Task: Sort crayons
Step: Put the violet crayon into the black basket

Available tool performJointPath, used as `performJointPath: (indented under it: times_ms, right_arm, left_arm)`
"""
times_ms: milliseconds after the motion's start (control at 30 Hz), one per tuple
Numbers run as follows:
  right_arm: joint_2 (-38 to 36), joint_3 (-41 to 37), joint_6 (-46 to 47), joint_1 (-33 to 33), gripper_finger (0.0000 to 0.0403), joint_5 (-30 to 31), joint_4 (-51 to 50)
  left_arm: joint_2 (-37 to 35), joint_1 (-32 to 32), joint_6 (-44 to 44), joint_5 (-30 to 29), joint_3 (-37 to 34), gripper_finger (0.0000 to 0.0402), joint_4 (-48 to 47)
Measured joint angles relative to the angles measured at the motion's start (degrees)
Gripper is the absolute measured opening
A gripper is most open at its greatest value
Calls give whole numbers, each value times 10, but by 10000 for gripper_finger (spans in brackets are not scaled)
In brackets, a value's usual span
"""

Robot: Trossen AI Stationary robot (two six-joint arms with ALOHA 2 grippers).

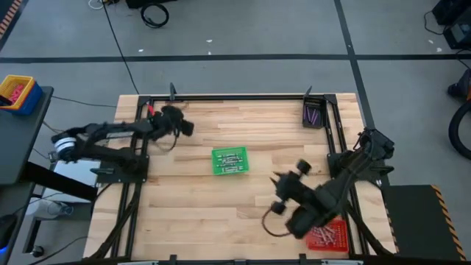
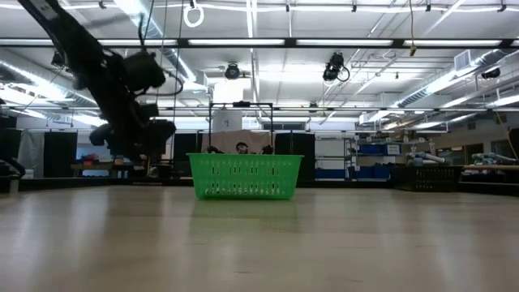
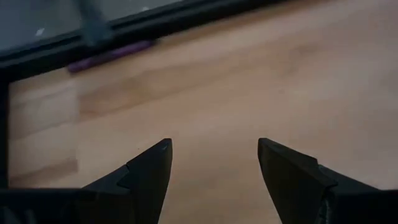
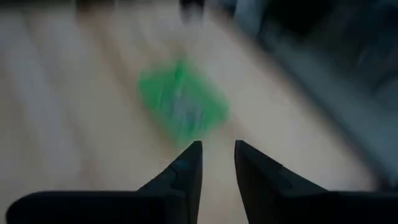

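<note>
Pale crayons lie in the green tray (image 1: pixel 229 160) at the table's middle; the tray also shows in the low view (image 2: pixel 243 176). Purple crayons lie in the dark tray (image 1: pixel 313 114) at the far right corner. Reddish crayons lie in the red tray (image 1: pixel 329 235) at the near right, partly under my right arm. One purple crayon (image 3: pixel 112 55) lies on the wood by the table's frame. My left gripper (image 3: pixel 214 155) is open and empty above the far left of the table (image 1: pixel 184 125). My right gripper (image 4: pixel 218 155) hovers right of the green tray (image 1: pixel 274 180), a narrow gap between its fingers, nothing in it.
A black metal frame (image 1: pixel 235 96) runs round the table's edges. Bare wood lies between the trays. A blue and yellow bin (image 1: pixel 16 92) stands on a stand off the table's left side.
</note>
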Motion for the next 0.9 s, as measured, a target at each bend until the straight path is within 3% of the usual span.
performJointPath:
  times_ms: [100, 167, 367, 467, 700, 900]
  right_arm:
    - [0, 5, -122, -42, 98, 113, 64]
    - [0, 5, -201, -74, 98, 131, 116]
    - [1, -9, -375, -171, 98, 83, 298]
    - [1, -25, -426, -197, 98, 67, 372]
    - [1, -63, -457, -215, 98, 52, 445]
    - [1, -67, -474, -225, 98, 51, 475]
  left_arm:
    - [59, 87, 13, 37, 4, 251, 68]
    - [96, 126, 14, 46, 23, 251, 81]
    - [191, 178, 53, 45, 144, 246, 56]
    - [231, 206, 33, 45, 195, 243, 45]
    - [301, 230, 11, 58, 242, 241, 7]
    - [343, 232, -50, 48, 249, 214, 14]
